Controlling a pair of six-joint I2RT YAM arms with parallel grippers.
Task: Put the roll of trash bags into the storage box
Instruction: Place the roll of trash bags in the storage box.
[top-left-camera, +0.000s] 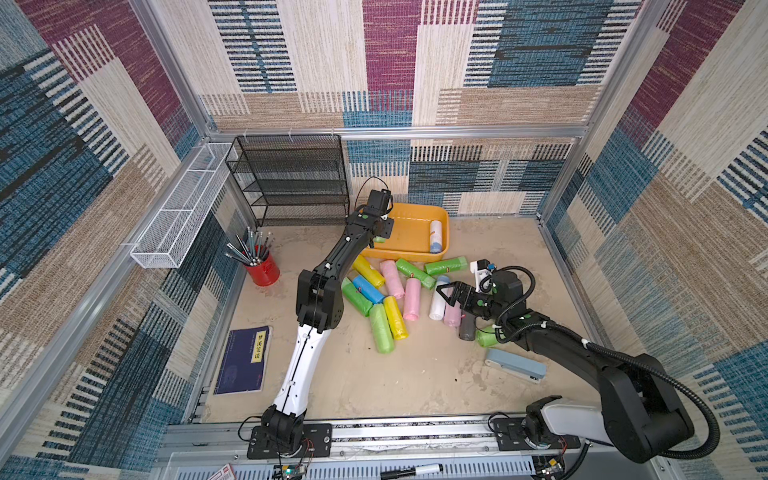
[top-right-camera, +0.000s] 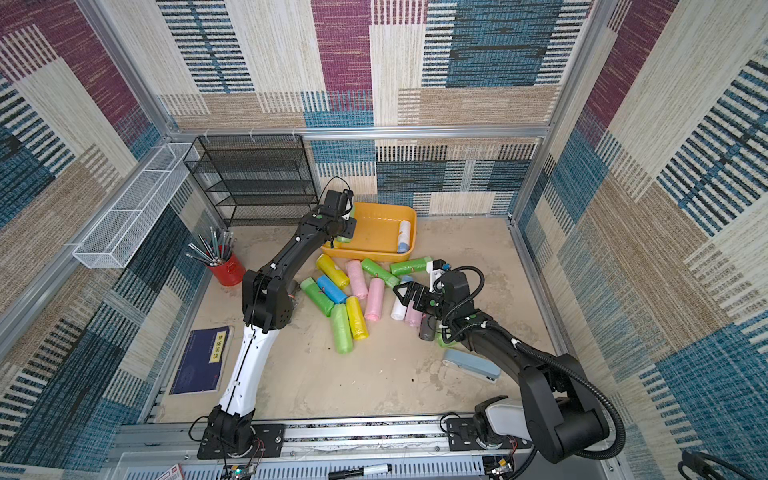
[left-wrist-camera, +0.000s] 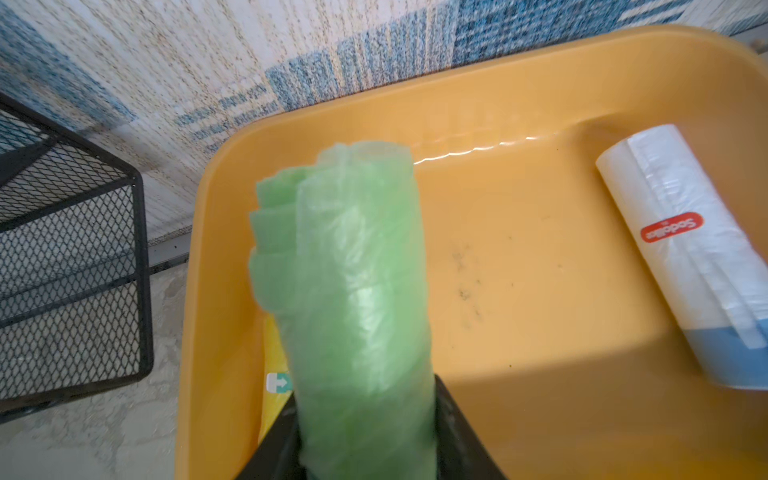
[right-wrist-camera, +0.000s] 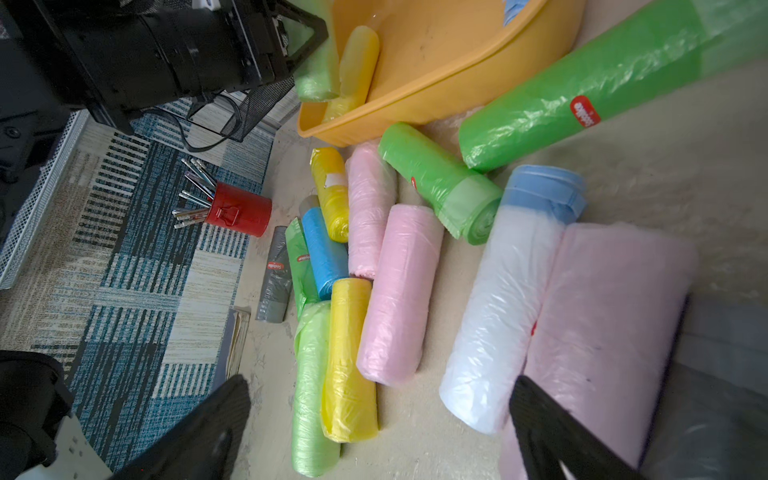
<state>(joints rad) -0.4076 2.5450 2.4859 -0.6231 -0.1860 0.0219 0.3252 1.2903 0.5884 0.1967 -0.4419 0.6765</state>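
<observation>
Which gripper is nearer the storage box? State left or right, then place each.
Left. The left gripper is over the storage box, shut on a green roll. The right gripper, open, hovers over loose rolls outside the box.

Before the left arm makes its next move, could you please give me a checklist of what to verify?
The left gripper is shut on the light green roll: ok.
That roll hangs over the storage box: ok.
Spot beneath it free: cannot tell; a yellow roll lies close beside.
The white-and-blue roll lies apart from it: ok.
The right gripper is open, away from the box: ok.
</observation>
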